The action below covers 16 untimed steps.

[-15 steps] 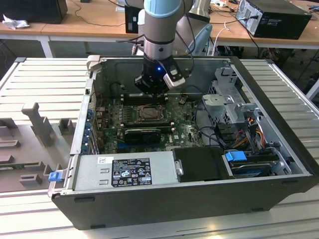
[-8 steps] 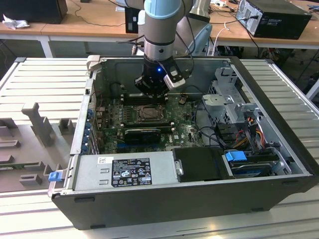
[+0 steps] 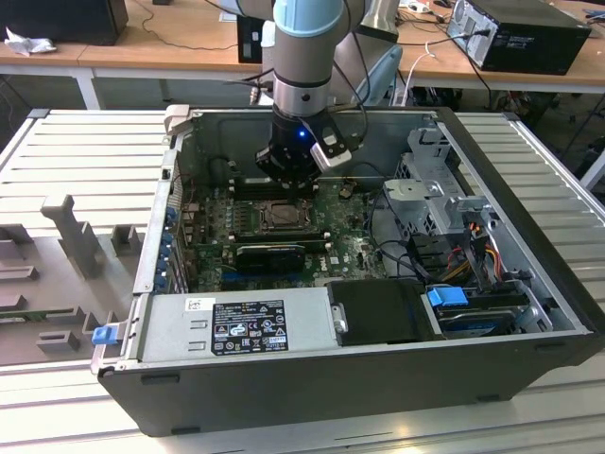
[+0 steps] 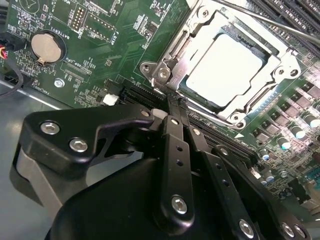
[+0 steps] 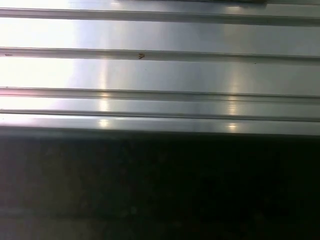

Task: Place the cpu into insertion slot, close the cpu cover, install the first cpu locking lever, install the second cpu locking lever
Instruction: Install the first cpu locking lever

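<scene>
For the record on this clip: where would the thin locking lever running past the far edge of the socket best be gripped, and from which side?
Judging by the second wrist view, the locking lever is a thin bare rod standing raised, slanting away from the cpu cover, which frames the cpu. It is probably best pinched across its width from above, on the free stretch clear of the memory slots. The gripper sits at the socket's opposite corner, fingers together.

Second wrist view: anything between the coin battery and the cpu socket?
Only bare green board with small parts lies between the coin battery and the socket's metal cover, in the second wrist view.
</scene>
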{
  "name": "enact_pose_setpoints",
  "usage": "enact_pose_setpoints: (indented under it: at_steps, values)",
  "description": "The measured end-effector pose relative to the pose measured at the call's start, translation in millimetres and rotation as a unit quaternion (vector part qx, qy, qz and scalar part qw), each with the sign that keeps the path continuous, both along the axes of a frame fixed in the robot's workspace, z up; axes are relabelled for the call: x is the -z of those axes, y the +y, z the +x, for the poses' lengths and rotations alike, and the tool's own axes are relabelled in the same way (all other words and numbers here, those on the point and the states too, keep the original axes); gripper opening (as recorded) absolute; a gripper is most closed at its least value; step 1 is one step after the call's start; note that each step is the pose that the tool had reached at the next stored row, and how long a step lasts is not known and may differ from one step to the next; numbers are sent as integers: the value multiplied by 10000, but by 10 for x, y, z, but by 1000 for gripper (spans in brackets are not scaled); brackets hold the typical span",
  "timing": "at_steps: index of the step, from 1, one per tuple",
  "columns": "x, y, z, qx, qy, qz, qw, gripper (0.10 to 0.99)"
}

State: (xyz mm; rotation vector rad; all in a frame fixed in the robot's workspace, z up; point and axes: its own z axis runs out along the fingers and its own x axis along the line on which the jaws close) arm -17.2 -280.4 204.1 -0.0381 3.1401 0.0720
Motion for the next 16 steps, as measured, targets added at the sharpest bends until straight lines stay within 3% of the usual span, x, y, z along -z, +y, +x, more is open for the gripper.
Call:
enact_pose_setpoints:
  at_steps: [4, 11, 14, 16]
  values:
    - [22, 0, 1, -1, -1, -38, 10000, 106]
    - [21, 1, 4, -2, -3, -26, 10000, 106]
    - [-141, 0, 3, -2, 0, -30, 10000, 106]
    - [-173, 0, 3, -2, 0, -31, 10000, 106]
